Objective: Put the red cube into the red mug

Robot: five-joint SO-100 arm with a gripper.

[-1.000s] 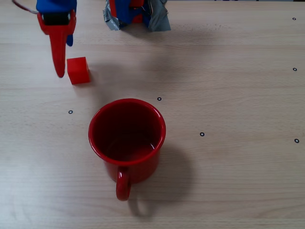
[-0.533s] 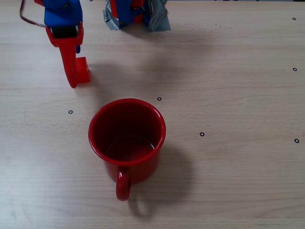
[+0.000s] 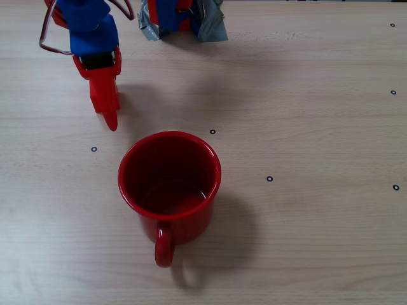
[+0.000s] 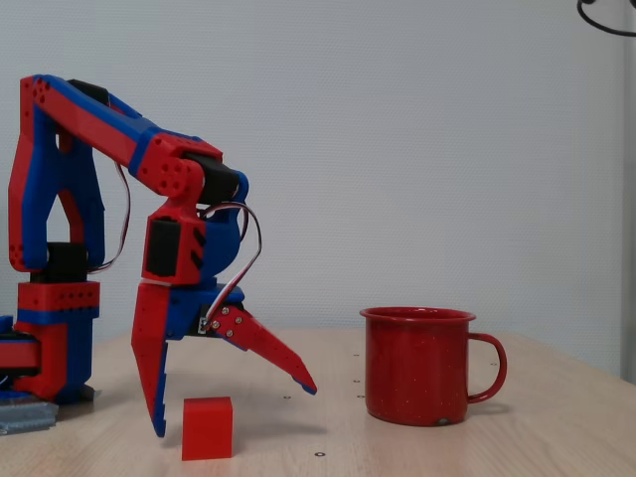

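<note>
Currently the gripper (image 4: 234,409) is spread wide in the side fixed view: one long red finger points nearly straight down w/ its tip at the table, the other angles out toward the red mug (image 4: 415,365) w/ its tip raised. It holds nothing. The red cube (image 4: 207,428) sits flat on the table below the spread fingers, just beside the vertical finger's tip; contact can't be judged. From the overhead fixed view the gripper (image 3: 105,101) hangs right over the cube, so the cube is partly hidden there, its sides showing on either side of a red finger. Red mug (image 3: 169,181) stands upright nearer the camera, right of the gripper, handle pointing to the bottom edge, inside empty. Wooden table (image 3: 305,127) carries small black ring marks; arm base (image 3: 181,18) w/ grey tape at top edge.
</note>
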